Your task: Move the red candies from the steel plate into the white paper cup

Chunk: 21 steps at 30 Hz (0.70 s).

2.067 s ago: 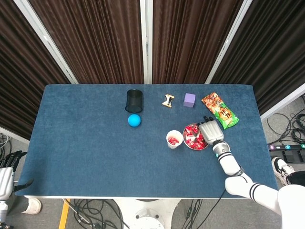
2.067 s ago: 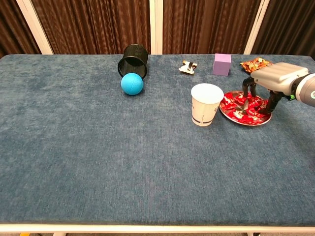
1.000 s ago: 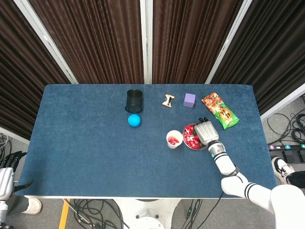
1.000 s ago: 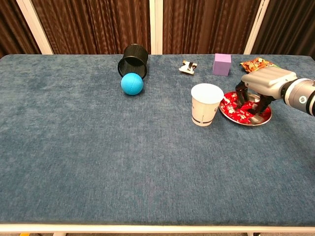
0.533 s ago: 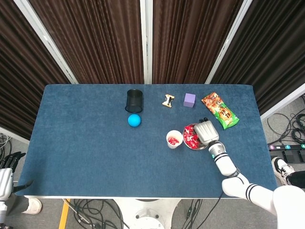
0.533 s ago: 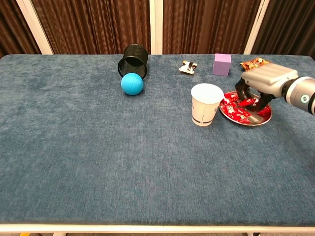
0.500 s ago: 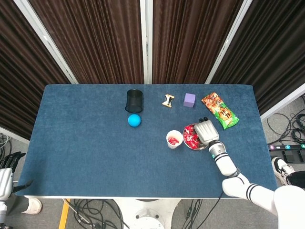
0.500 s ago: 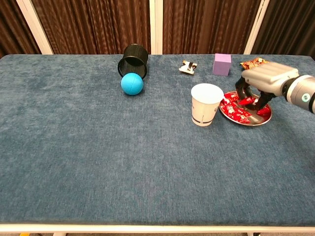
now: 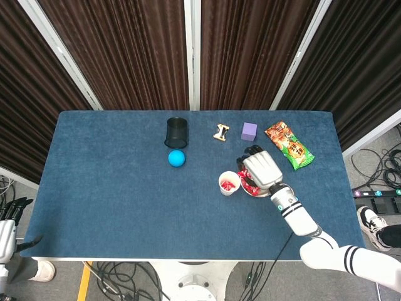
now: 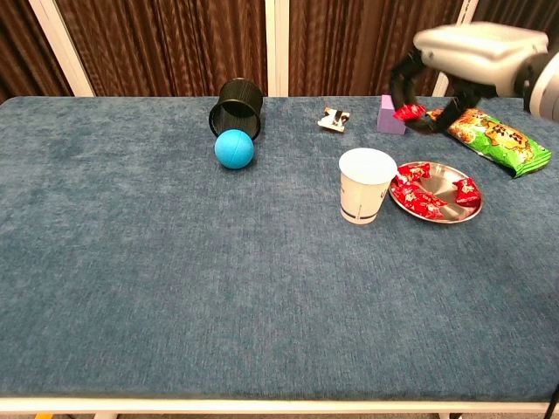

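**Red candy held above the plate**

A red candy (image 10: 408,111) is pinched between the curled fingers (image 10: 403,77) of the right hand (image 10: 467,52), raised above the steel plate (image 10: 454,216). Below the fingers, more candies (image 10: 417,202) lie on the plate; the white paper cup (image 10: 365,184) stands just beside it. Only in the head view are candies (image 9: 228,185) seen inside the cup, and the left hand (image 9: 7,224) at the table's edge, its fingers spread open.

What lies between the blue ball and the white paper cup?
Only bare table cloth lies between the blue ball and the white paper cup, clearest in the chest view.
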### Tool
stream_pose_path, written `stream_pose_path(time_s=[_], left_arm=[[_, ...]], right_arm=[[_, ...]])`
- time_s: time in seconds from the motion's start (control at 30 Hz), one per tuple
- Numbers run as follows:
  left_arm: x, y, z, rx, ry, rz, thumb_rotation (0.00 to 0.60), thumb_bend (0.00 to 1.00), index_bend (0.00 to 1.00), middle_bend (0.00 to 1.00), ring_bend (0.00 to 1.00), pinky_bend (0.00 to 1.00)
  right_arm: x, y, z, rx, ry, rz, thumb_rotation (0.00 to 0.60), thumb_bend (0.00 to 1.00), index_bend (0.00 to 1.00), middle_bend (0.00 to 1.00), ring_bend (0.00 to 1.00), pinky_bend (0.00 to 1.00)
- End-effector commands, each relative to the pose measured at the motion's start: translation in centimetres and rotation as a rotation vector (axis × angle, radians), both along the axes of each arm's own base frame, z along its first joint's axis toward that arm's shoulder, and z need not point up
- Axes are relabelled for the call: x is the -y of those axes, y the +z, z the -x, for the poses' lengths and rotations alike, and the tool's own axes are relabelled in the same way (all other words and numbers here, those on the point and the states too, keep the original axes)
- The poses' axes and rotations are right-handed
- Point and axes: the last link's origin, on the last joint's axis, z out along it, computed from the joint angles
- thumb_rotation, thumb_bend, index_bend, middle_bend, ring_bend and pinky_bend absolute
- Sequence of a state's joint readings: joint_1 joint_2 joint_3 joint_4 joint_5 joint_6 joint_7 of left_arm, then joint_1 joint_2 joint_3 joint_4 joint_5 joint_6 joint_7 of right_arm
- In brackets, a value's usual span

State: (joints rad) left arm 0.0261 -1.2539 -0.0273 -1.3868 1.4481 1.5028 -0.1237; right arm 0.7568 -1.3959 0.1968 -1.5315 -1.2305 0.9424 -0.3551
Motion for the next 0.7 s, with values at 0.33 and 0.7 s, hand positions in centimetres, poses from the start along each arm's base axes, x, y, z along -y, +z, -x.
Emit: stream_pose_path(time_s=[0.33,0.7], left_arm=[[0.5,0.2,0.3,0.003,0.01,-0.007,0.6,0.0,0.24,0.24,0.15,0.2],[0.3,0.1,0.3,0.005,0.003,-0.01,0.6,0.0,0.24,0.24,0.15,0.2]], right_arm=[[-0.5,-5.1,-0.8,-0.08,0.028,-0.089,0.6,0.38,0.5,0.42,0.15,0.22],[-0.8,-3.7,-0.6,-0.065,0.019,-0.069,0.6,0.22,0.32,0.3,0.09,0.19]])
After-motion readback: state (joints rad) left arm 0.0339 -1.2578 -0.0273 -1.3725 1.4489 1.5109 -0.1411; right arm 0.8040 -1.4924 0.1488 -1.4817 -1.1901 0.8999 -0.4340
